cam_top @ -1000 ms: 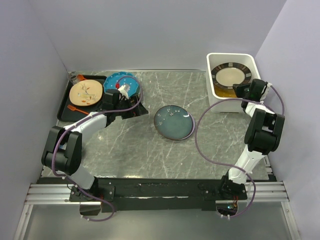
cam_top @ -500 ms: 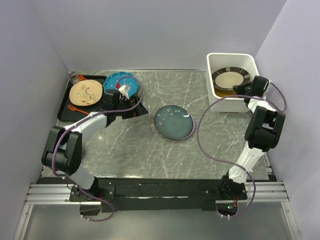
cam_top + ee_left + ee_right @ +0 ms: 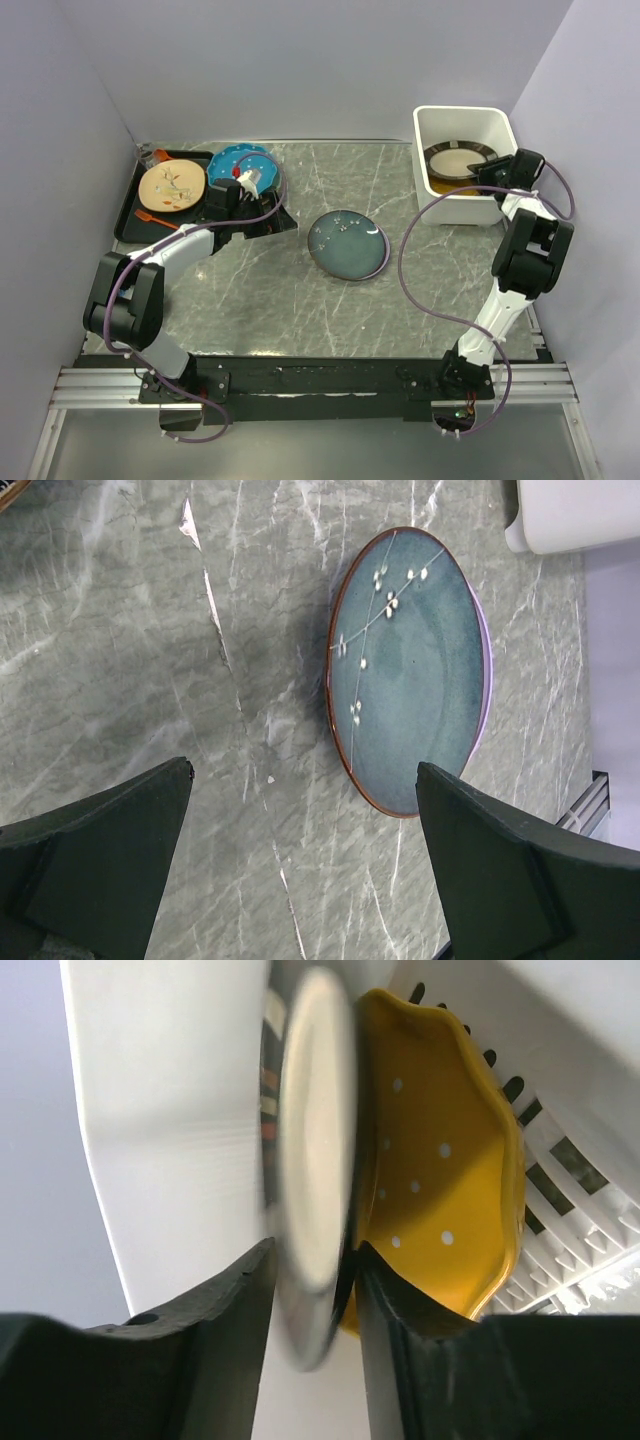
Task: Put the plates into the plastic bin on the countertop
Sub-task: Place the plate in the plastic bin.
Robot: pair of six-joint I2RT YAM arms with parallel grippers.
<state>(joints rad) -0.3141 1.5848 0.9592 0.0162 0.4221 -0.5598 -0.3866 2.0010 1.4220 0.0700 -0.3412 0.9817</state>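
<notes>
The white plastic bin [image 3: 497,124] stands at the back right of the grey countertop [image 3: 300,300]. Inside it, a cream plate with a black-striped rim [image 3: 455,160] leans on an orange dotted plate [image 3: 440,1160]. My right gripper [image 3: 487,172] reaches over the bin's right wall. Its jaws [image 3: 315,1250] are parted around the cream plate's rim [image 3: 315,1160], which is blurred. A dark blue-grey plate [image 3: 347,243] lies mid-counter on a lavender one [image 3: 488,670]. My left gripper [image 3: 275,222], wide open and empty [image 3: 303,780], hovers left of them, partly covering a teal plate [image 3: 235,160].
A flat black tray [image 3: 130,215] at the back left carries a peach-coloured plate [image 3: 172,186] and small orange items. Walls close in on the left, back and right. A purple cable loops from the right arm over the counter [image 3: 405,270].
My right gripper has shifted slightly to the right and its jaws have parted. The cream plate has dropped lower into the bin. The left arm has not moved.
</notes>
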